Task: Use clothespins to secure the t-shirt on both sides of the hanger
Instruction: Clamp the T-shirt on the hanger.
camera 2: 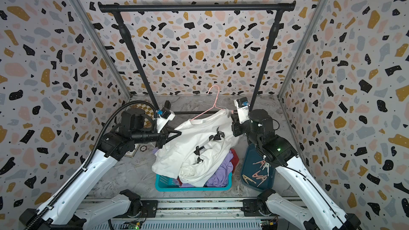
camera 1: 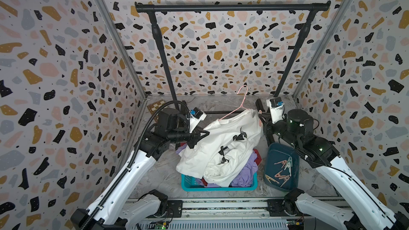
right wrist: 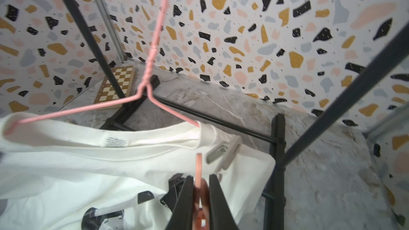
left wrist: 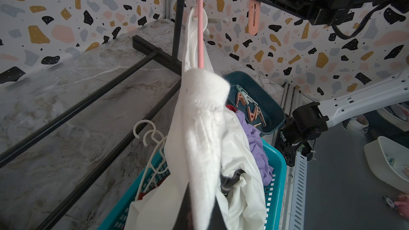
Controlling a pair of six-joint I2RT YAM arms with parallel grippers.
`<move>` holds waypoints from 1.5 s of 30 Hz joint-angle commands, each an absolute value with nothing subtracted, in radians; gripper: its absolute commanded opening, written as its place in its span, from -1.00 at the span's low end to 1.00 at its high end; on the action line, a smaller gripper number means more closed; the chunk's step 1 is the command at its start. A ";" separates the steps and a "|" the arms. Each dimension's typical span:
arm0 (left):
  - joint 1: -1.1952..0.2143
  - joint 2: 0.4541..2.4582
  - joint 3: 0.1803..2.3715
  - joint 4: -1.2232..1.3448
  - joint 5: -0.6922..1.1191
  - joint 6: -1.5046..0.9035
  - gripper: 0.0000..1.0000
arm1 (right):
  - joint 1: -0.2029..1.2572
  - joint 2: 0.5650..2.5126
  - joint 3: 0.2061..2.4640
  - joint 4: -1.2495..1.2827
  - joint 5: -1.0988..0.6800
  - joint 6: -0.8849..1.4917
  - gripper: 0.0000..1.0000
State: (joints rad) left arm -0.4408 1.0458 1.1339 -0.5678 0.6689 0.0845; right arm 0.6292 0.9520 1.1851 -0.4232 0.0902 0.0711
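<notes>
Pinching a pink clothespin (right wrist: pixel 198 167) between narrow jaws, the right end effector (right wrist: pixel 200 180) hangs at the right shoulder of the white t-shirt (right wrist: pixel 99 169). Whether the pin's tip touches the cloth cannot be told. Just beyond it, a pale clothespin (right wrist: pixel 223 149) sits on that same shoulder, beside the collar where the pink wire hanger (right wrist: pixel 146 78) slips under the fabric.

The left end effector (camera 1: pixel 204 134) is closed tight on the shirt's left shoulder (its wrist view is mostly a bunch of white cloth). From the two shoulders the shirt, printed with black shapes, drapes down over a teal basket (camera 1: pixel 219 188) of other clothes, near the front edge of the marble surface (camera 1: pixel 163 180).

Right of the basket lies a dark tray (camera 1: pixel 274 151) with the spare clothespins (camera 1: pixel 282 171) in pink, tan and mint. A black rack (camera 1: pixel 232 7) stands at the far side, and the hanger's hook points up well below its bar.
</notes>
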 commanded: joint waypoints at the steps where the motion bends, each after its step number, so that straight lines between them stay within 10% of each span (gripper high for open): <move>1: -0.445 1.043 1.155 -0.520 0.698 0.103 -1.00 | 0.701 0.925 1.234 -0.329 0.051 -0.025 -1.00; 45: -0.433 1.063 1.183 -0.566 0.859 0.183 -1.00 | 0.805 1.238 1.175 0.161 -0.730 -0.271 -1.00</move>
